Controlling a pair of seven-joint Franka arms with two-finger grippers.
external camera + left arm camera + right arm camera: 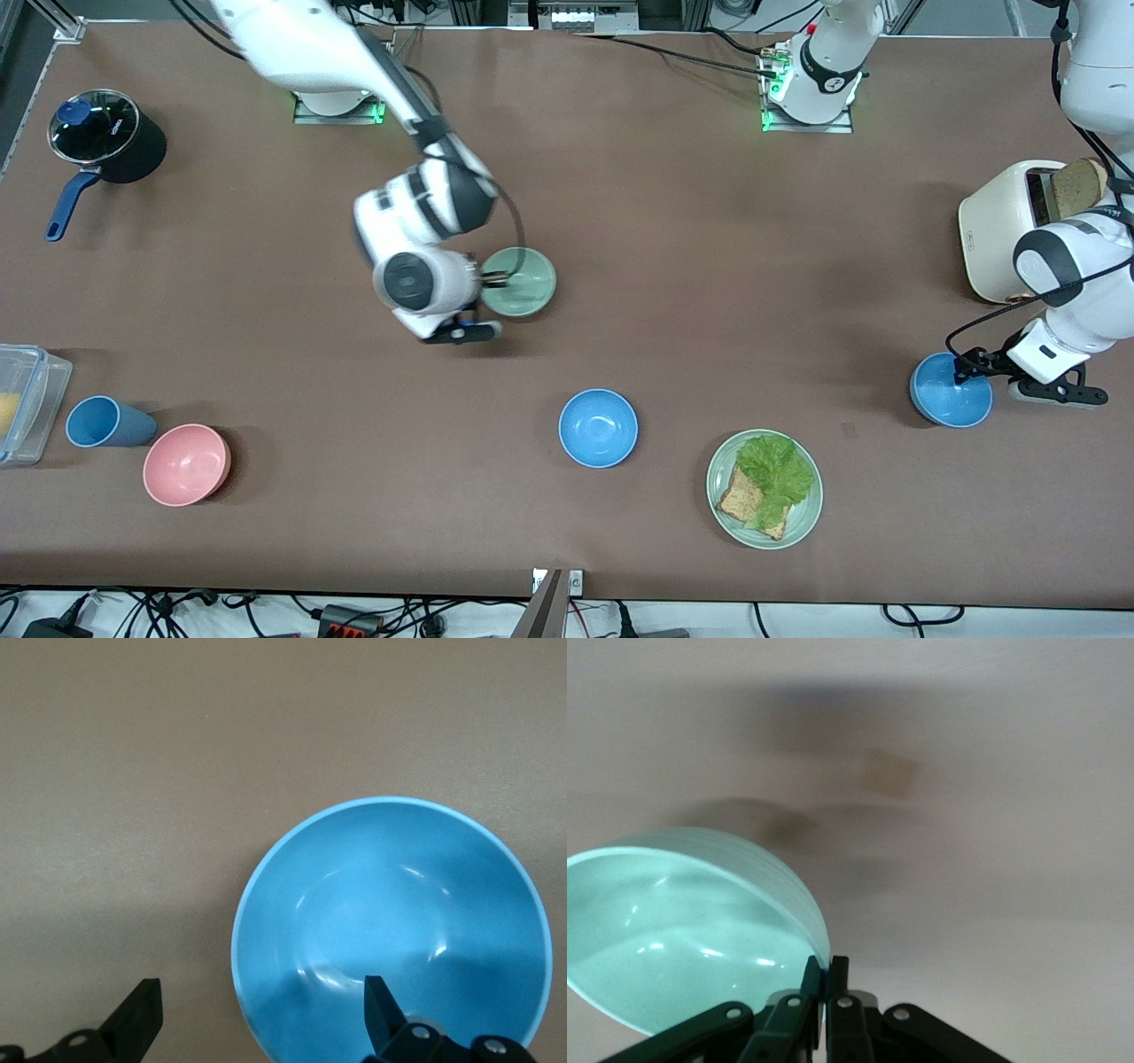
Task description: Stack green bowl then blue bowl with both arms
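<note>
Front view: I am working with both arms over the brown table (620, 221).

Right gripper (494, 281) is sitting at mid-frame, clamped on the rim of the green bowl (523, 282). The right wrist view is showing my fingers (826, 979) pinched together on that rim, with the green bowl (682, 939) tilted and seemingly clear of the table; its blurred shadow is lying on the surface at upper centre of that frame.

Left gripper (966, 368) is hanging at the right edge of the frame, over the rim of a blue bowl (950, 394). In the left wrist view my fingers (379, 1010) are spread wide, one tip over the inside of the bowl (399, 904) and the other over bare table outside it. Nothing is being gripped there.

A second blue bowl (598, 428) is sitting empty at lower centre, well apart from both grippers. Just down-right of it, a plate (722, 505) is carrying bread and lettuce.

Lower left: pink bowl (186, 463), blue cup (99, 422) on its side, clear box (27, 399) at the frame edge. Upper left: black pot (111, 137) with a blue handle. Right edge, above my left wrist: a cream toaster (997, 226) with a slice in its slot.
</note>
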